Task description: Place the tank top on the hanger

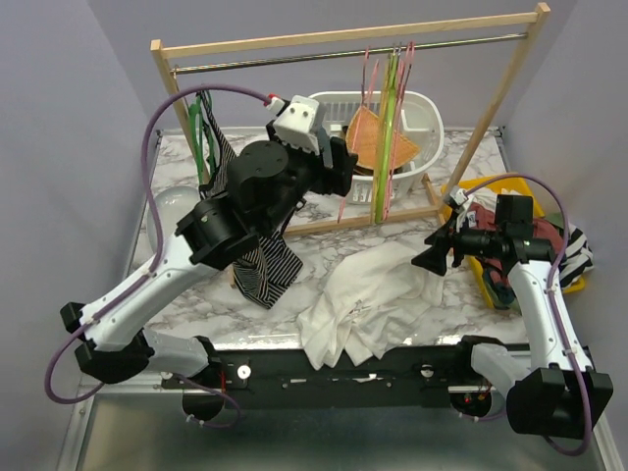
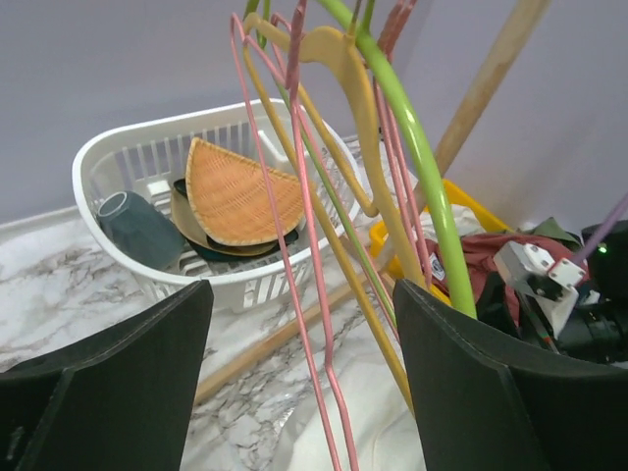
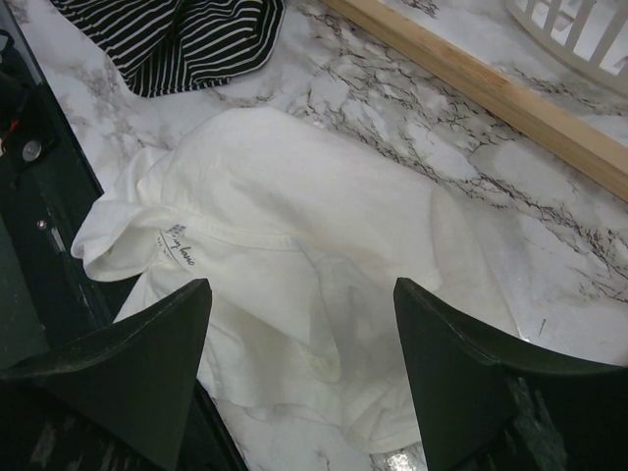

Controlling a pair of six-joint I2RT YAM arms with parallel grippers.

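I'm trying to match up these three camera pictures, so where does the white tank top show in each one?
Top external: the tank top lies crumpled, just below the picture's centre.
Left wrist: not clearly in it; a pale patch at the bottom edge might be it, I cannot tell.
Right wrist: it fills the middle.
Shared landmark: the rack's wooden base bar.

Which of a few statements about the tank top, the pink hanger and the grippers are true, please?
1. The tank top lies crumpled on the table. True.
2. The left gripper is shut on the pink hanger. False: it is open, and the hanger hangs ungripped.
3. The right gripper is open over the tank top. True.
4. The striped garment is in the basket. False: it hangs from the rack, outside the basket.
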